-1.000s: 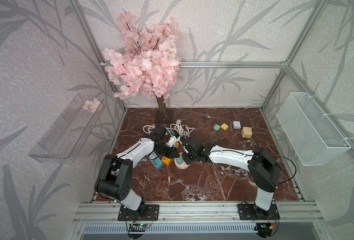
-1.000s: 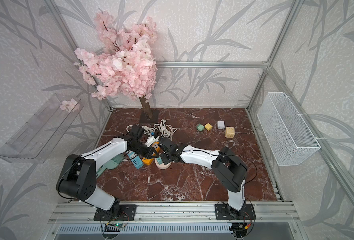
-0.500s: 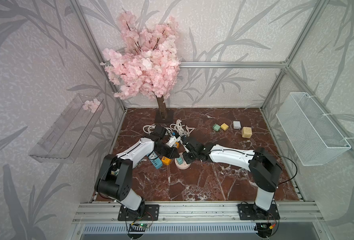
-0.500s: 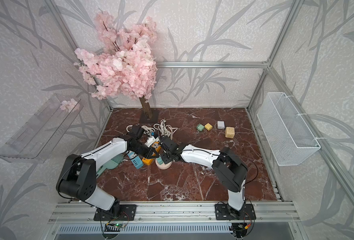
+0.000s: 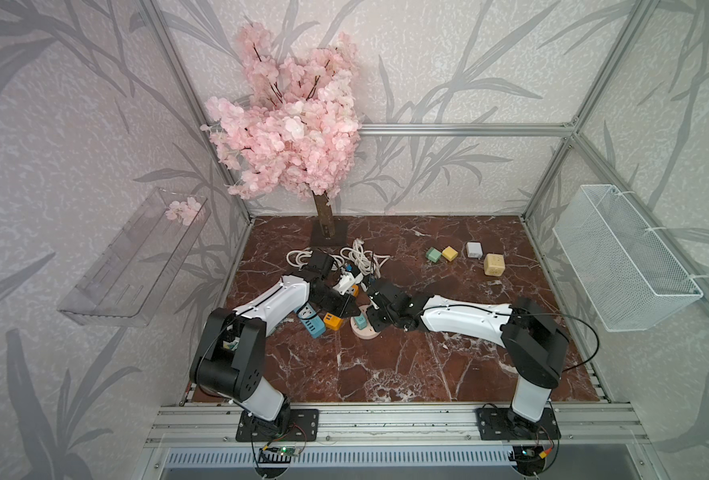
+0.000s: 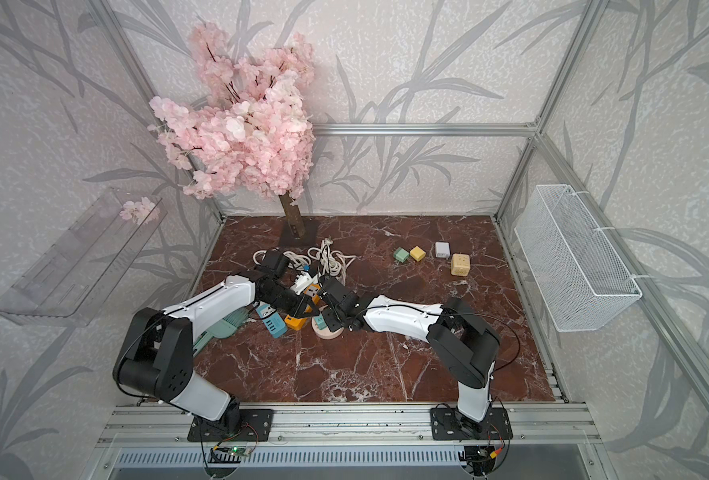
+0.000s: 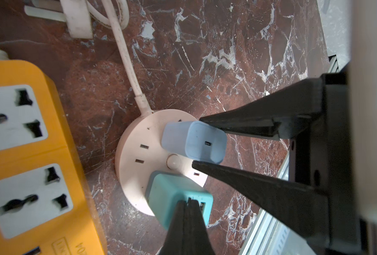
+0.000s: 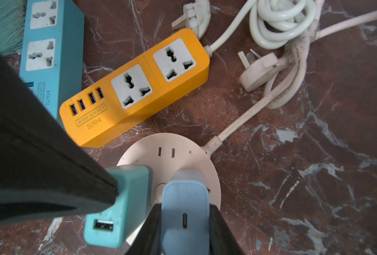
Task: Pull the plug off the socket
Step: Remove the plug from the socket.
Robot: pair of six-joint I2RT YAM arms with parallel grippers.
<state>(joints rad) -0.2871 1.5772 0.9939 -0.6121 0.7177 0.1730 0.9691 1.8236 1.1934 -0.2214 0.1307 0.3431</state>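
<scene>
Clamping pale-blue plastic plug [image 7: 194,141] with right gripper [image 8: 185,208], prongs hidden in round pink socket [image 7: 143,136]; resting clenched left gripper [image 7: 188,201] on teal cube plug [image 7: 172,189].

"4USB SOCKET S204": orange strip [image 8: 136,88]

Right gripper [image 8: 184,212] apparently around pale-blue plug [image 8: 184,194]

Polished worktop [image 8: 315,176]: red-brown marble look w/ white veins, glossy, fine scratches. On it the round socket [image 8: 189,159] is pale pink plastic, matt & smooth. Both pale blue plug [image 8: 184,205] & teal plug [image 8: 130,209]: smooth plastic, satin-matt. Next, orange strip [image 8: 116,123]: smooth plastic, slight sheen, white inserts. Whitish cable [image 8: 245,115]: rubbery sheath, matt, grubby. Cage frame [image 5: 465,129]: brushed aluminium. Side basket [image 5: 619,257]: white-coated wire mesh. Wall shelf [image 5: 136,266]: clear glossy plastic
</scene>
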